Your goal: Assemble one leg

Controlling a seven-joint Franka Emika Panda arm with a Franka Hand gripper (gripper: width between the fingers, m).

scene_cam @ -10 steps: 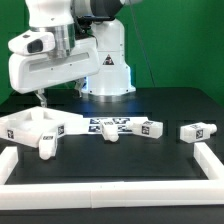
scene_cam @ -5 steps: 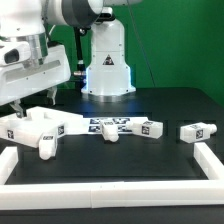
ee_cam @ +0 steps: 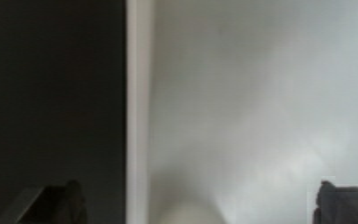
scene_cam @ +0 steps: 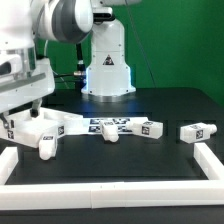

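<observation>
My gripper (scene_cam: 22,115) hangs low over the large white tabletop (scene_cam: 45,124) at the exterior view's left. In the wrist view the gripper (ee_cam: 202,205) is open and empty, its dark fingertips (ee_cam: 59,204) set wide apart. The tabletop's white surface (ee_cam: 247,110) fills the space between them, its edge against the black table. One leg (scene_cam: 47,147) leans at the tabletop's front. Another leg (scene_cam: 110,134) lies in the middle, one leg (scene_cam: 151,128) lies beside it, and one leg (scene_cam: 195,131) lies at the right.
The marker board (scene_cam: 100,123) lies flat mid-table behind the legs. A white frame rail (scene_cam: 110,191) borders the front and the right side (scene_cam: 209,160) of the black table. The robot base (scene_cam: 108,70) stands at the back.
The gripper has moved toward the exterior view's left and down, coming close over the tabletop. The legs and the tabletop have not moved.
</observation>
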